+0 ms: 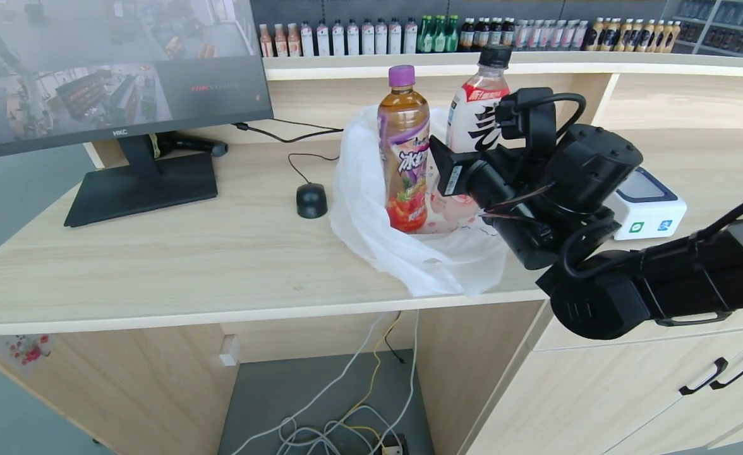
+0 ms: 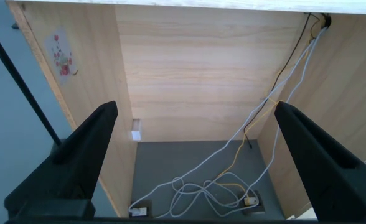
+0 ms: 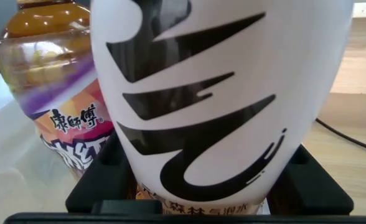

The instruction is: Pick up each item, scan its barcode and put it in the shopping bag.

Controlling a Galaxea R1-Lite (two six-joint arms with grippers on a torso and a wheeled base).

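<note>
A white plastic shopping bag [image 1: 371, 234] lies open on the wooden counter [image 1: 188, 253]. Inside it stand a brown tea bottle [image 1: 404, 151] with a purple cap and a white-label bottle [image 1: 476, 107] with a black cap. My right gripper [image 1: 457, 196] reaches into the bag from the right and is shut on the white-label bottle [image 3: 220, 93]. Its fingers [image 3: 93, 180] press the bottle's lower sides, and the tea bottle [image 3: 52, 93] stands right beside it. My left gripper [image 2: 195, 155] hangs open and empty below the counter, facing the recess underneath.
A monitor [image 1: 93, 69] on its stand fills the counter's left, with a black handheld scanner [image 1: 188, 145] behind it and a mouse [image 1: 311, 200] beside the bag. A white payment box [image 1: 646, 205] sits right of my arm. Loose cables [image 2: 233, 180] lie under the counter.
</note>
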